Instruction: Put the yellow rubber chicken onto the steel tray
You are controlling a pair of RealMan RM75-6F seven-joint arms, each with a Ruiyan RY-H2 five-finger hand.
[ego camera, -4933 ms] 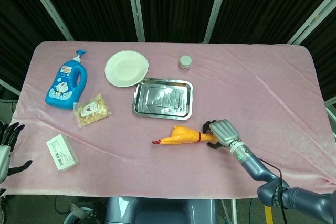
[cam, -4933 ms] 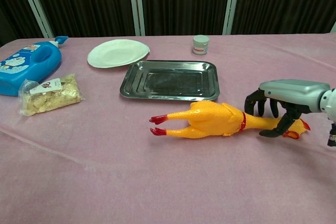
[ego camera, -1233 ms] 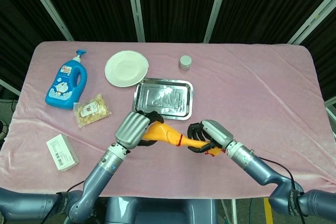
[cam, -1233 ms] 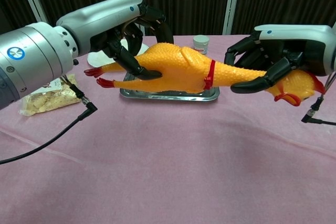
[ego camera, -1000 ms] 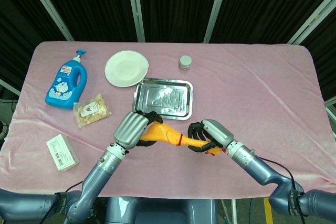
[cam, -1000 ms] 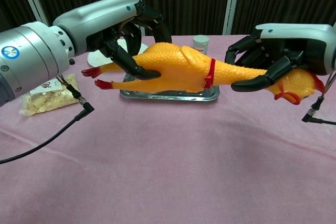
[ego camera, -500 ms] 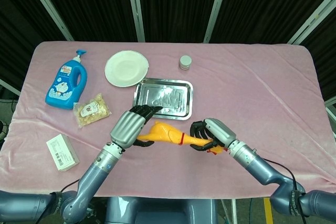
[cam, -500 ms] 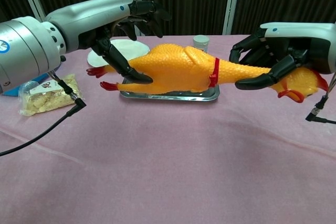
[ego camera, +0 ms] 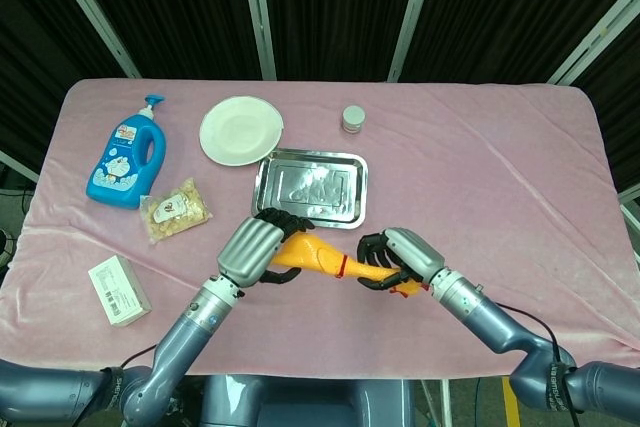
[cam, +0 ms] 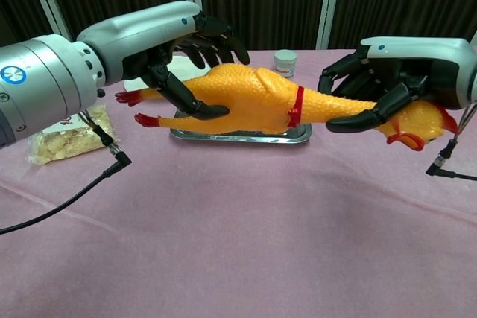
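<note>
Rubber chicken [cam: 253, 97] hangs above the tabletop [cam: 246, 243], just near of the steel tray [ego camera: 310, 188]; right robot hand [cam: 387, 83] clamps its neck, left robot hand [cam: 175, 53] wraps loosely round its body; light, squashy, bendy, so best supported mid-body.

Left arm: reaches in from the lower left, its silver forearm angled up toward the middle, raised above the surface.
Left hand [ego camera: 258, 250]: silver back turned up, dark fingers [cam: 216, 39] spread and curved over the rear of the yellow rubber chicken [cam: 253, 98], thumb underneath.
Right arm: comes in from the lower right, forearm slanting up and to the left.
Right hand [ego camera: 402, 258]: wrapped around the chicken's neck, dark fingers [cam: 356, 119] curled beneath, holding it off the surface.
</note>
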